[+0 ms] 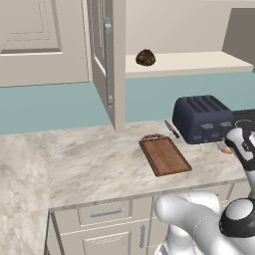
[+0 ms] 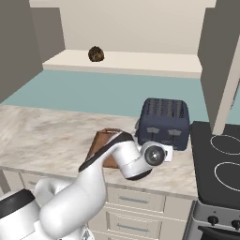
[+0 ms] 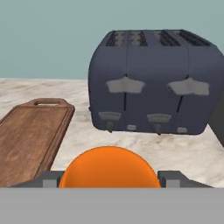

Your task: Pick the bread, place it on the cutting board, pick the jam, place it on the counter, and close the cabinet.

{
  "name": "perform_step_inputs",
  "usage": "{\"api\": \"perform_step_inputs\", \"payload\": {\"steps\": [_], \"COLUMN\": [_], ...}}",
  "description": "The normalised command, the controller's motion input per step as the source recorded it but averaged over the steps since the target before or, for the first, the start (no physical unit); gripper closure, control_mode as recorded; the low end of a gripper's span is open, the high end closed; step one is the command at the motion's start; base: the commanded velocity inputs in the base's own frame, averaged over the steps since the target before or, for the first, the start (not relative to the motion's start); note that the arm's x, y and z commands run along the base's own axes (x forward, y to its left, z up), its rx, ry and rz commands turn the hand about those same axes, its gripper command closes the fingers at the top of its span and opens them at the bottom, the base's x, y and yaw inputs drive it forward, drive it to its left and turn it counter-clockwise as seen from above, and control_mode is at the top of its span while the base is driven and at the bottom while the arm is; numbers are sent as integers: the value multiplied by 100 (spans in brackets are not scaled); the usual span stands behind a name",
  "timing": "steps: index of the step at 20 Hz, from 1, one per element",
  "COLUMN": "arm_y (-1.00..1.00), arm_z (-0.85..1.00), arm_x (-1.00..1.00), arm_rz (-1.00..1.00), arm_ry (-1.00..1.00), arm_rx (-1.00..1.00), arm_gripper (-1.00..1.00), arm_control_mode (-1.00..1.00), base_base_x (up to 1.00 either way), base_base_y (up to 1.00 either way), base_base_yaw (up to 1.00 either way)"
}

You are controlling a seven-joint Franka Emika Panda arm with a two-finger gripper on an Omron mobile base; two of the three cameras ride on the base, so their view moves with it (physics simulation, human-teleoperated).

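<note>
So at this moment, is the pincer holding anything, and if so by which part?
The pincer appears to hold the jam, the orange jar, gripped on opposite sides of its round body, low over the counter in front of the toaster.

Worktop with board and toaster side by side, bread up on the shelf.

The cutting board [image 1: 165, 155] lies flat on the worktop [image 1: 94, 164], its handle end toward the wall. Just to its right stands the toaster [image 1: 203, 118], and a knife [image 1: 172, 129] lies between the two, nearer the wall. The jam [image 3: 109, 168] sits in front of the toaster, between the jaws, right of the board's near end. Above, the bread [image 1: 145, 58] rests on the shelf of the open cabinet [image 1: 106, 60]. A stove [image 2: 220, 164] adjoins the worktop right of the toaster.
</note>
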Motion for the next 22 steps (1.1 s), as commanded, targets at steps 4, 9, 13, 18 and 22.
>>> {"api": "perform_step_inputs", "payload": {"steps": [4,9,13,18,22], "arm_y": [-3,-9,-2,-1,0], "arm_z": [-36,-36,-33,-31,-24], "arm_x": [0,0,0,4,15], "arm_rz": [0,0,0,0,0], "arm_ry": [0,0,0,0,0], "arm_rx": [0,0,-1,0,0], "arm_gripper": [100,100,100,100,100], "arm_control_mode": [-100,-100,-100,-100,-100], "base_base_x": [0,0,0,0,0], "base_base_y": [0,0,0,0,0], "base_base_yaw": [0,0,0,0,0]}}
